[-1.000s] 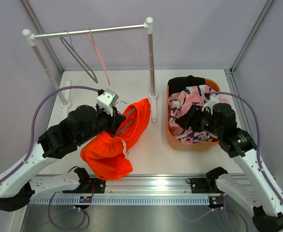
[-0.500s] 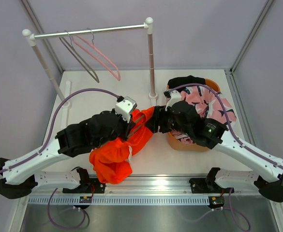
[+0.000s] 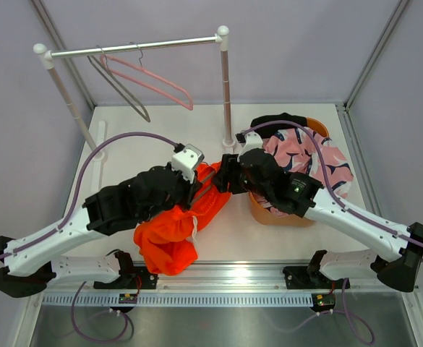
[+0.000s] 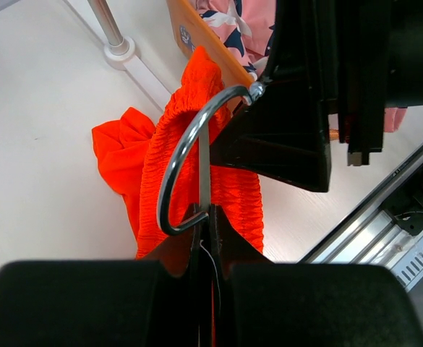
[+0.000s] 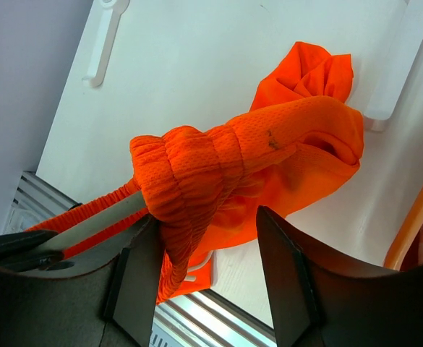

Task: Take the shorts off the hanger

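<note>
Left gripper (image 4: 205, 217): I'm clamping the hanger (image 4: 204, 170) hook.
Right gripper (image 5: 207, 225): I'm straddling the orange shorts (image 5: 233, 155), jaws parted, not gripping.

Three shorts: orange shorts (image 3: 169, 238) lower centre, pink printed shorts (image 3: 319, 155) and black shorts (image 3: 278, 121) at right. Three hangers: grey hanger (image 3: 121, 90), pink hanger (image 3: 157, 83) upper left, metal hanger (image 4: 203, 170) at centre. One basket (image 3: 257, 208), one rail (image 3: 135, 47).

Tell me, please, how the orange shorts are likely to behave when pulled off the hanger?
The orange shorts look floppy: they sag in folds from the hanger. The bunched elastic waistband will probably stretch and cling before slipping free. The mesh looks light, so it should follow the right tool easily.
</note>
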